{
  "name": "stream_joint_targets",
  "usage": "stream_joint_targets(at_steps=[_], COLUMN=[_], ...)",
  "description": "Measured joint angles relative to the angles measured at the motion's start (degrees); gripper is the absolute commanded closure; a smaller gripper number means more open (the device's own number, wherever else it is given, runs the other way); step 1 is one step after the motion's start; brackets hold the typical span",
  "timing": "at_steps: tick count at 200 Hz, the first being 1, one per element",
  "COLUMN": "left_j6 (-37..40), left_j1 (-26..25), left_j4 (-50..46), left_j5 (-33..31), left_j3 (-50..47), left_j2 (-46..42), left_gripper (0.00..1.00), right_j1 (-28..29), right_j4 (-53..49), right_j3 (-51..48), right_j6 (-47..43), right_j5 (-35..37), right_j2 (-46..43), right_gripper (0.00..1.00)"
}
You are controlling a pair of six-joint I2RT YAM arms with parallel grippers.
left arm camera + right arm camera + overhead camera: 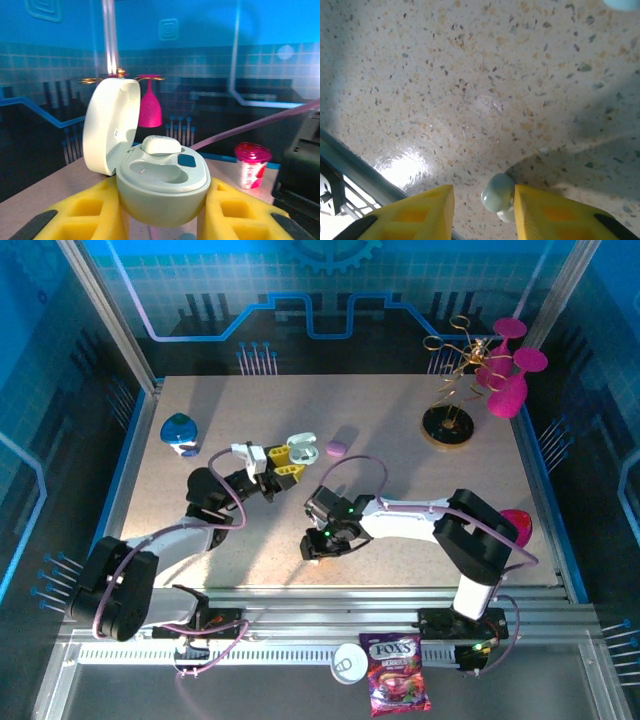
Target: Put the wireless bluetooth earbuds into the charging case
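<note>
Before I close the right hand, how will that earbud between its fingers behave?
Probably slippery: the earbud looks glossy and rounded, so it may squirt from the right hand. Likely rolls if nudged on the smooth table. Looks tiny, so probably very light.

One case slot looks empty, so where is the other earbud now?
In the right wrist view, the loose earbud lies on the table between the yellow fingers of the right end effector, near the table's front edge.

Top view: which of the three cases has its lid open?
The pale green case in the left gripper, lid raised; the purple case and blue case look closed.
</note>
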Motion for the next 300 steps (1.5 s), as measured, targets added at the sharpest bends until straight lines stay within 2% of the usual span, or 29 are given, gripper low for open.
stream_joint_targets(at_steps=[49,119,216,248,300], left_j6=[1.5,1.9,1.9,1.6,1.6], left_j1=[0.5,0.7,0.7,0.7,0.7], left_j4=[-4.0,-5.1,-5.1,-4.8,-4.7], left_j5=[-3.6,-4.3,-4.3,-4.3,-3.6], left_j3=[-0.2,-1.7,-1.7,-1.7,-1.7], left_j2=[-1.4,-1.9,-2.0,-1.9,-1.1], left_gripper=[0.80,0.80,0.80,0.81,0.80], right_j1=[0.0,0.1,0.1,-0.6,-8.1], right_j4=[-4.8,-10.5,-12.0,-10.8,-4.3], right_j3=[4.5,8.7,9.7,5.8,-1.8], right_j6=[-2.0,-3.9,-3.9,-3.9,-3.9], right_j5=[1.7,2.7,3.1,4.4,4.7], right_j2=[2.9,6.6,7.0,2.2,-15.9], right_gripper=[0.71,0.80,0.82,0.82,0.83])
